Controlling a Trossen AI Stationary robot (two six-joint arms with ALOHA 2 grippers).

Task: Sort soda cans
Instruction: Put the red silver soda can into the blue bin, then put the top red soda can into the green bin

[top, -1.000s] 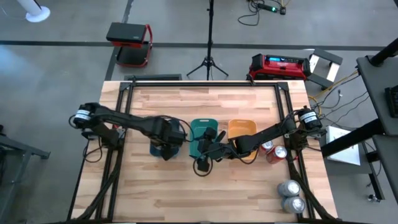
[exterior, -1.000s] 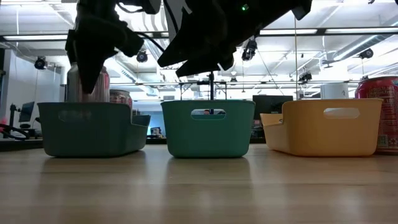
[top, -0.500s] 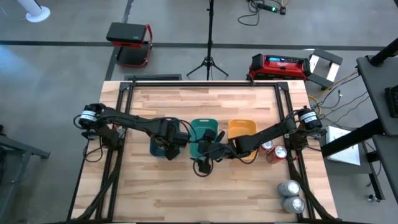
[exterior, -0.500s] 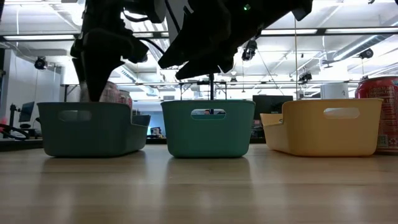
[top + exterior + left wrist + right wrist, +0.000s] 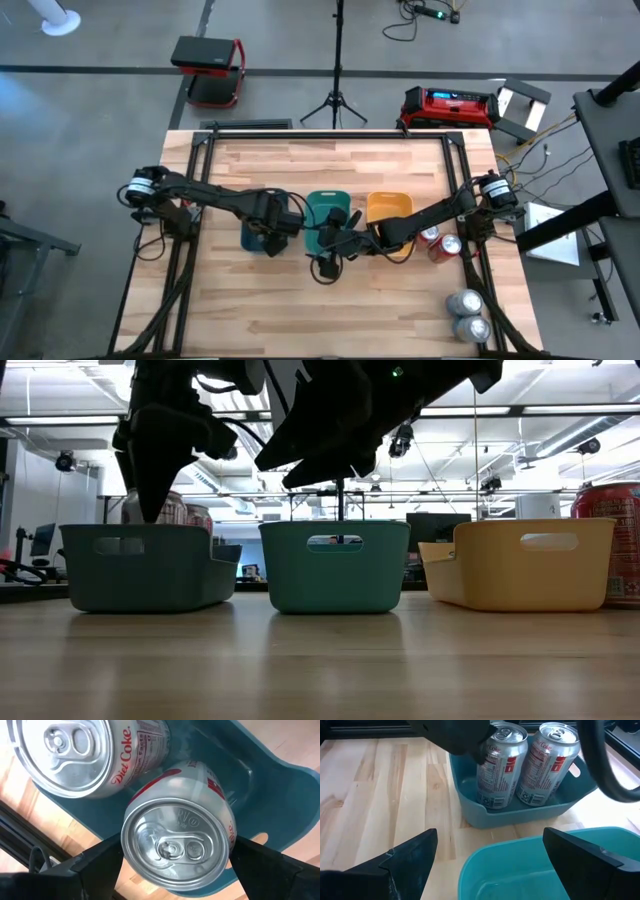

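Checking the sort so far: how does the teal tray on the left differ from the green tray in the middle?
The teal tray holds two silver Diet Coke cans standing upright; the green tray shows none. The left gripper grips one can in the teal tray, while the right gripper hovers open by the green tray. Both are the same rectangular shape with handle slots.

Your left pincer (image 5: 175, 865) has carried its Diet Coke can (image 5: 177, 845) down from above the rim into the blue-grey tray (image 5: 256, 240), beside the other Diet Coke can (image 5: 85, 755), and the left arm reaches slightly farther in.
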